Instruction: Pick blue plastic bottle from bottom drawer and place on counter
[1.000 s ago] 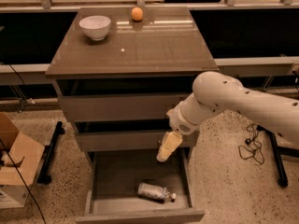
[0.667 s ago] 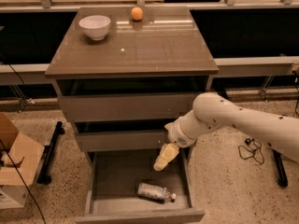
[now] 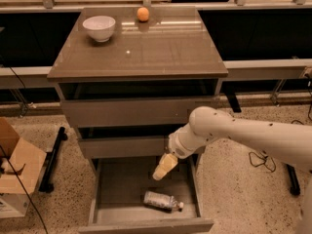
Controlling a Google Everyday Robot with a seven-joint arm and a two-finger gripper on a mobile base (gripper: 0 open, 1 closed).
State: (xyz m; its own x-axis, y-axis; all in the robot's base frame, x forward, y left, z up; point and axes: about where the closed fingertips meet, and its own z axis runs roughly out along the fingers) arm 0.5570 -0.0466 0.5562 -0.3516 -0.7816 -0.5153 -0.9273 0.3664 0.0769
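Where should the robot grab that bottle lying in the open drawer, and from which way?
Around the middle of the blue plastic bottle, coming straight down. It lies on its side in the bottom drawer, cap to the picture's right, and the drawer's walls block sideways reaches. The gripper hangs just above it, slightly left.

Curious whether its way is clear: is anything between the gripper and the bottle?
No. In the camera view the gripper hangs over the open drawer; only bare drawer floor separates it from the bottle.
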